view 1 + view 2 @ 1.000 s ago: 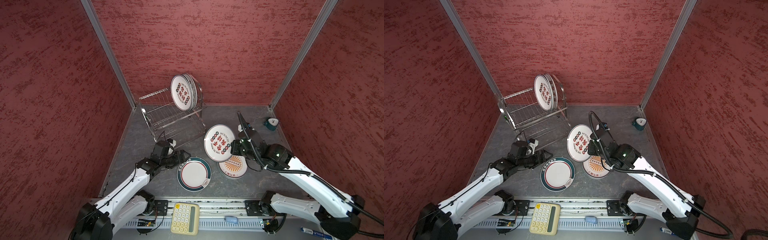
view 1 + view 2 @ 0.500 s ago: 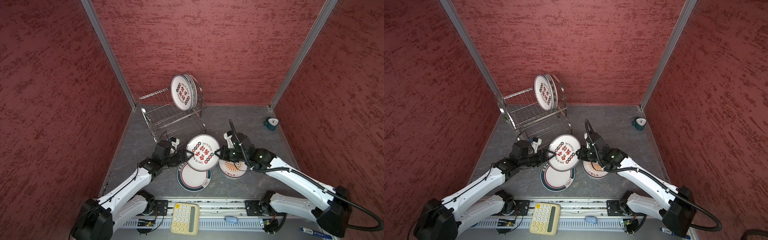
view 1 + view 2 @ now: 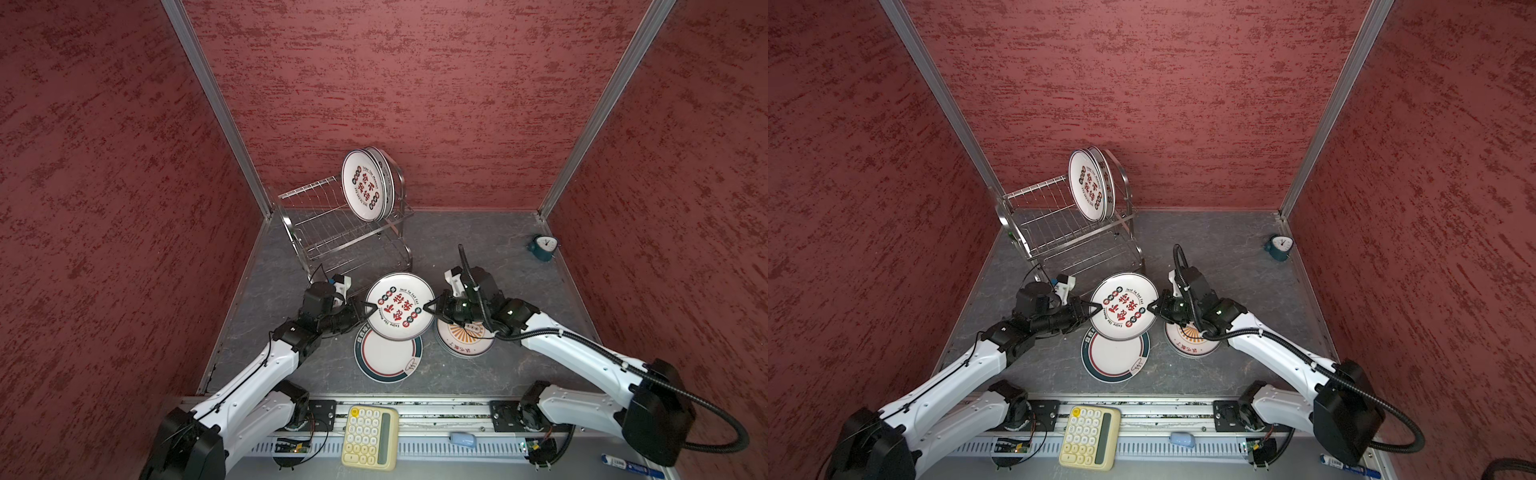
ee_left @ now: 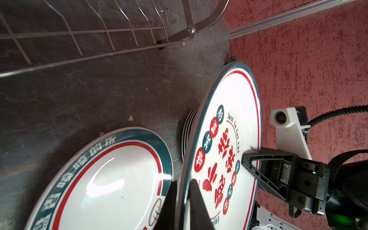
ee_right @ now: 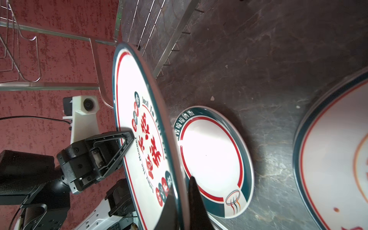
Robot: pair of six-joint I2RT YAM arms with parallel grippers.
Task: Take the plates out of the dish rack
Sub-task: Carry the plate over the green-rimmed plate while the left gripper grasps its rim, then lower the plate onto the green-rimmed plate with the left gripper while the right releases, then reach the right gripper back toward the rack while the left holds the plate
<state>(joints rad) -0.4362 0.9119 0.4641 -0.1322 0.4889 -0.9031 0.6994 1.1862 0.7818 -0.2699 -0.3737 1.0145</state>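
Plate with red characters (image 3: 398, 306) hangs at 6 o'clock from the dish rack (image 3: 332, 226), left gripper (image 3: 371, 308) pinching its rim at 9 o'clock, right gripper (image 3: 428, 308) at 3; likely stiff, slick, breakable.

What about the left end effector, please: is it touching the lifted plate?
Touching: in the left wrist view the left end effector clamps the lifted plate.
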